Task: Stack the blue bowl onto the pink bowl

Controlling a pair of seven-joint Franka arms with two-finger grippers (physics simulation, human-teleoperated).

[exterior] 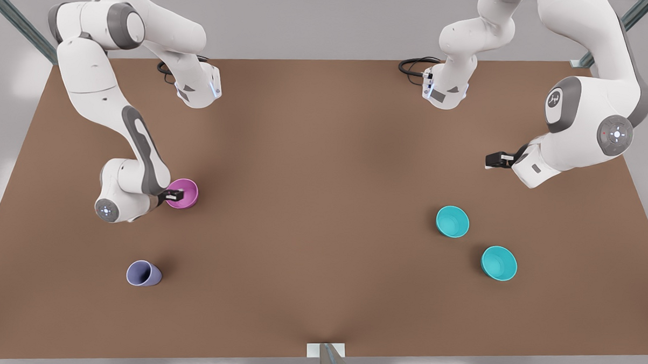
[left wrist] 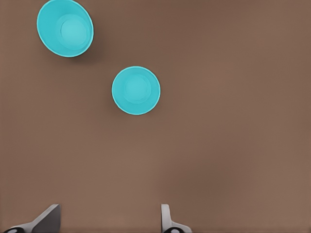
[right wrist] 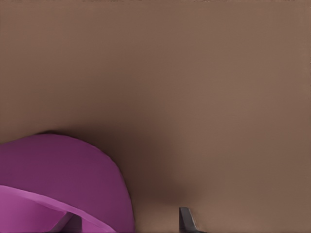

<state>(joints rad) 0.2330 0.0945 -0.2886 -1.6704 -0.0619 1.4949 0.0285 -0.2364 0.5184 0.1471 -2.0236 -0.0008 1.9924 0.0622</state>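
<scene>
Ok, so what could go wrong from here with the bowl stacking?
The right pincer straddles the pink bowl at its rim, open; moving could tip or drag it. The open left pincer hangs near a teal bowl and a second teal bowl; grabbing one might nudge the other.

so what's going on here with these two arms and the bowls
The right tool is down at the pink bowl, its fingers straddling the rim, one inside and one outside. The left tool hangs open above the table, short of the two blue bowls, which sit apart and untouched. A lavender cup stands near the front edge. Nothing is stacked yet.
</scene>
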